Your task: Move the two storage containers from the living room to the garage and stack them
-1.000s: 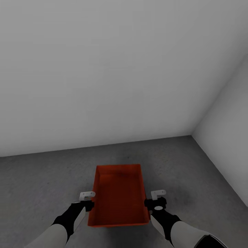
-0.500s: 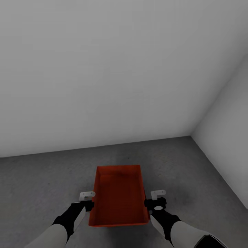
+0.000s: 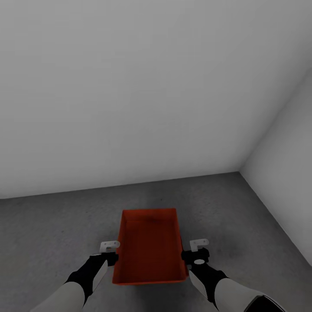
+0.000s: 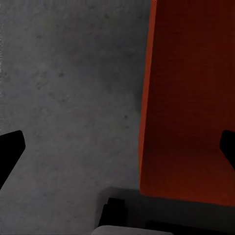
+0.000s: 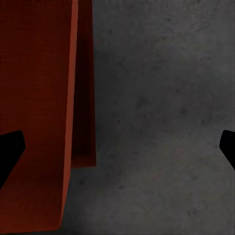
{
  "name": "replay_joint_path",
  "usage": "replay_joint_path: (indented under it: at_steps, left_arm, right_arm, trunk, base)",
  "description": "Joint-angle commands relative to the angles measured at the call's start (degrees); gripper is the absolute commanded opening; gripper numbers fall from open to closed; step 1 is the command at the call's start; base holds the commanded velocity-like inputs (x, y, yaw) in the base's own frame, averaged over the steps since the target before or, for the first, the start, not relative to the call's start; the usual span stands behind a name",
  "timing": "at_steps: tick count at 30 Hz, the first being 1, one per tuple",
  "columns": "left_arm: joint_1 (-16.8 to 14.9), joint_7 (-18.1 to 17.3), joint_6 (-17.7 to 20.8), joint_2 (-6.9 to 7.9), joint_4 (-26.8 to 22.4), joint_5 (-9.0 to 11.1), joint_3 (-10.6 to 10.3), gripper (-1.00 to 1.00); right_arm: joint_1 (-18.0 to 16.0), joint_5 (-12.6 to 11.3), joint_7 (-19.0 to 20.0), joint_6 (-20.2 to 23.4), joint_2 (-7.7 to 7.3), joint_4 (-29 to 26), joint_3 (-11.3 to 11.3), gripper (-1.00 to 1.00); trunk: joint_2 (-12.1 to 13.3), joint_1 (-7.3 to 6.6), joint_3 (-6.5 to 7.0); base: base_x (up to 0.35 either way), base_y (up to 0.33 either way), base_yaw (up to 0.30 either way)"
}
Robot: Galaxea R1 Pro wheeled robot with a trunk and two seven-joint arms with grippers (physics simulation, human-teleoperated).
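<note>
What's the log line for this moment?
place: garage corner | container: between pincers, over floor | left pincer: open | right pincer: open | second bin: underneath

The light is dim and even, with no visible source and no glare. The wall (image 3: 130,86) fades from pale grey to darker grey toward the upper corners. Between the grippers, the bin (image 3: 149,247) looks dull inside, its near end darker, and a soft shadow lies on the floor (image 3: 242,225) just beyond it. Both wrist views are soft (slightly blurred), with fingertips (image 4: 11,147) showing as flat black shapes without detail.
</note>
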Motion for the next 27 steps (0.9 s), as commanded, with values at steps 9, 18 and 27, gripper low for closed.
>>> replay_joint_path:
  at_steps: [9, 18, 27]
  left_arm:
    - [-0.01, 0.01, 0.32, -0.06, -0.16, -0.24, 0.39, 1.0]
    - [-0.01, -0.01, 0.32, -0.06, -0.18, -0.24, 0.41, 1.0]
    - [-0.01, -0.01, 0.32, 0.0, -0.19, -0.24, 0.39, 1.0]
  right_arm:
    - [-0.04, -0.62, -0.18, -0.27, -0.01, 0.04, 0.45, 1.0]
    - [-0.04, -0.62, -0.18, -0.27, 0.0, 0.07, 0.45, 1.0]
    - [-0.04, -0.62, -0.18, -0.27, 0.0, 0.05, 0.46, 1.0]
  trunk:
    - [3.59, -1.98, 1.58]
    - [7.2, -3.96, 3.19]
    - [10.81, -5.93, 4.81]
  base:
    - [0.0, 0.0, 0.0]
    - [0.0, 0.0, 0.0]
    - [0.0, 0.0, 0.0]
